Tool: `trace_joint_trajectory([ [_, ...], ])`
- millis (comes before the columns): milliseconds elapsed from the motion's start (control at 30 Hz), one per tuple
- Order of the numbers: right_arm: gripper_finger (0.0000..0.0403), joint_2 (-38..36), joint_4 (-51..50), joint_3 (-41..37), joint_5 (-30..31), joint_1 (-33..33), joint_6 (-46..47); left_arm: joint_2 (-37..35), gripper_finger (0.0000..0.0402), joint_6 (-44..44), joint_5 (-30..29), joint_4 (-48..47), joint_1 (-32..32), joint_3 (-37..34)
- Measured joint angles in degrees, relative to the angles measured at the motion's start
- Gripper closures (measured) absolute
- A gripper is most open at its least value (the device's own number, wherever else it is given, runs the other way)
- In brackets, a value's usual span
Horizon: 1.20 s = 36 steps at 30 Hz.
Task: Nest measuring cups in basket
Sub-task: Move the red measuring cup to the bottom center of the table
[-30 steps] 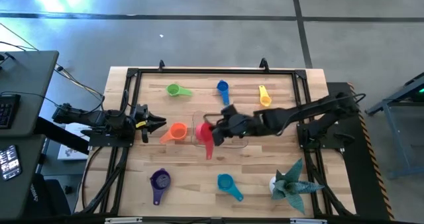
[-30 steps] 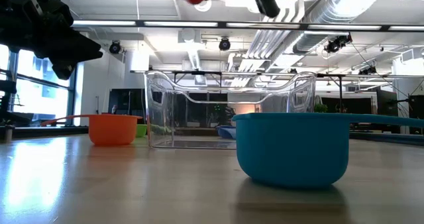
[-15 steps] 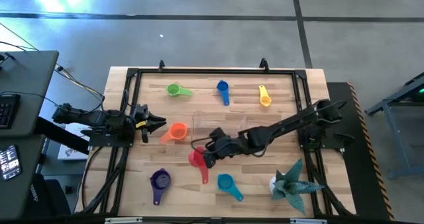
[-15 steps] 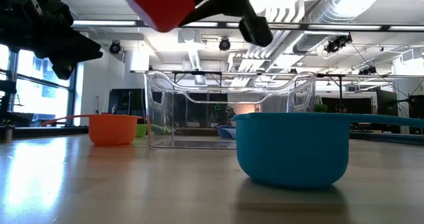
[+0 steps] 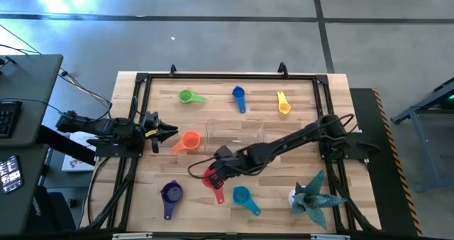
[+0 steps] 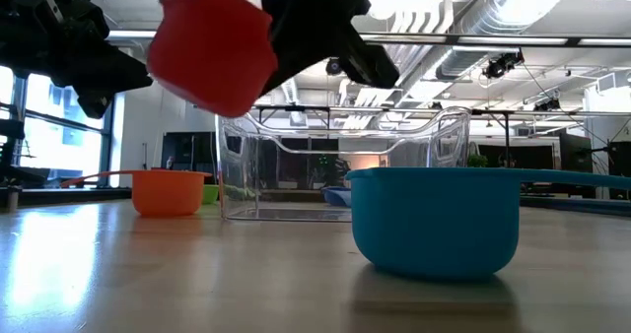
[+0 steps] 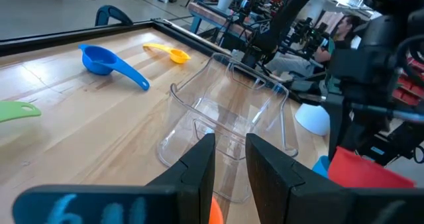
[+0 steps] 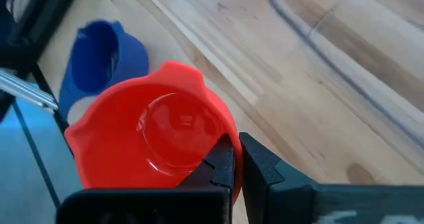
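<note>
Pinching the red cup (image 8: pixel 156 134) by its rim, the right hand (image 8: pixel 235 159) hangs clenched above the table (image 5: pixel 284 133).

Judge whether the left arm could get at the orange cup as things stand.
Probably yes: the left gripper waits right beside the orange cup with nothing between them, while the right gripper carries the red cup farther off.

Overhead cam and table-level cam share basket (image 5: pixel 235 131), prob.
</note>
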Motion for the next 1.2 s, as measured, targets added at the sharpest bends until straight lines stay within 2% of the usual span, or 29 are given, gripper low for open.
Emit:
trace_joint_trajectory([
  [167, 0.0402, 2.05, -0.57, 0.97, -2.90, -0.30, -1.17, 0.00, 0.0328, 0.00, 0.00, 0.03, -0.01, -0.01],
  [533, 0.0402, 3.51, -5.77, 0.86, -2.02, -1.13, -1.76, 0.00, 0.0328, -0.07, 0.00, 0.05, 0.00, -0.01],
  [833, 0.0402, 6.52, -3.70, 0.97, -3.97, -1.05, -0.80, -0.06, 0.0328, -2.78, 0.33, 0.92, -0.01, -0.01],
  [1200, 0.0402, 6.60, -3.89, 0.94, -5.22, -0.91, 0.17, -0.06, 0.0328, -4.46, 0.39, 0.83, 0.00, -0.01],
])
